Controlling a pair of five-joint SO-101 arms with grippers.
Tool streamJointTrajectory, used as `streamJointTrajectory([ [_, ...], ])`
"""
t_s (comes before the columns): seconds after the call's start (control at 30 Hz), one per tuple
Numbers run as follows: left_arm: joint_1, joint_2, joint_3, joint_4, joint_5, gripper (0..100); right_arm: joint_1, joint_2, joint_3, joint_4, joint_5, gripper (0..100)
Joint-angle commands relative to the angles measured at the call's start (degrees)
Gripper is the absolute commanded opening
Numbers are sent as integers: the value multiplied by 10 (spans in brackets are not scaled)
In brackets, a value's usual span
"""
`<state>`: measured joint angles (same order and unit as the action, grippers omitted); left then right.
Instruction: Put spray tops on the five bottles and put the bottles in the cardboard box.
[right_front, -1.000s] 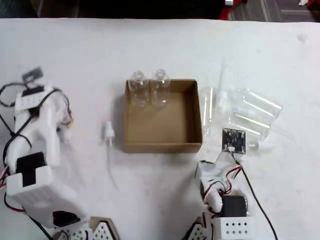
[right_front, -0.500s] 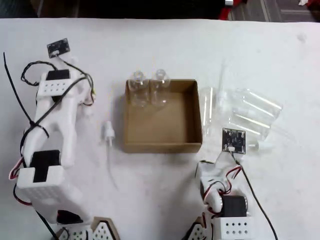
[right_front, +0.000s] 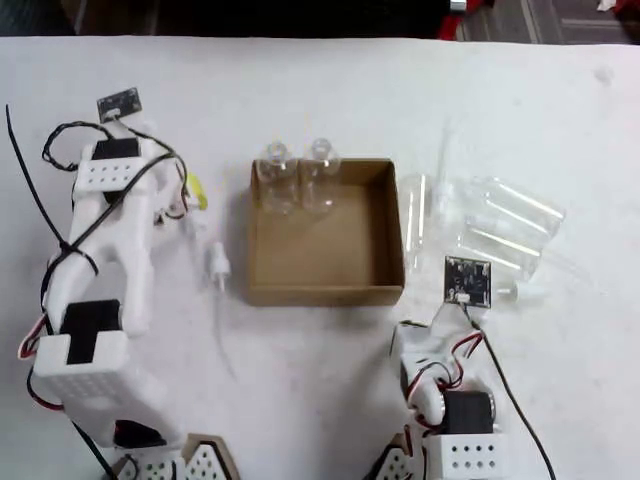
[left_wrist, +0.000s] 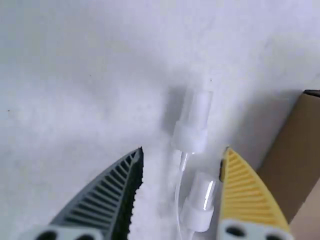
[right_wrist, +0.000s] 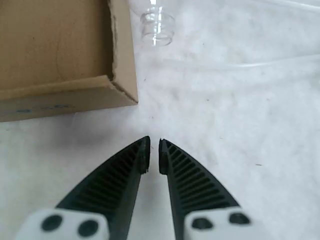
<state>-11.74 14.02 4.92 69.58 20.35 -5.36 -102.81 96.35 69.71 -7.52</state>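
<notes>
Left gripper (right_front: 190, 200) is hanging at 9 o'clock of the cardboard box (right_front: 325, 293), near a spray top (right_front: 216, 262). Two bottles (right_front: 275, 170) are standing at its 12 o'clock wall, and others are lying at 3 o'clock. In the left wrist view, its jaws are gaping wide around two spray tops (left_wrist: 192, 125). In the right wrist view, the right gripper (right_wrist: 154, 156) is sitting nearly closed and empty, near the box corner.

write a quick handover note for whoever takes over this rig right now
Left gripper: open, low over two spray tops on the table beside the cardboard box.
Right gripper: shut, empty, near the box's corner.
Done: two bottles sit at the box's far wall; whether capped, cannot tell.
To do: the clear bottles lying on the table on the box's other side need tops, then boxing.
</notes>
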Motion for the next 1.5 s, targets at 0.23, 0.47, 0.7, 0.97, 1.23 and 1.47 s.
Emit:
streamJointTrajectory([
  [0.23,-15,-15,35,-36,-10,234,-2,-4,5,5,0,18],
  [0.47,-40,-28,55,-69,-28,234,-1,-4,5,5,1,18],
  [0.7,-26,-157,142,-98,-43,234,0,-3,5,5,1,18],
  [0.97,-7,-456,387,-269,-77,234,2,-3,5,5,1,18],
  [1.23,-3,-629,602,-493,-79,234,-1,0,5,6,0,17],
  [1.47,-2,-655,635,-530,-79,234,-1,-3,5,26,1,18],
])
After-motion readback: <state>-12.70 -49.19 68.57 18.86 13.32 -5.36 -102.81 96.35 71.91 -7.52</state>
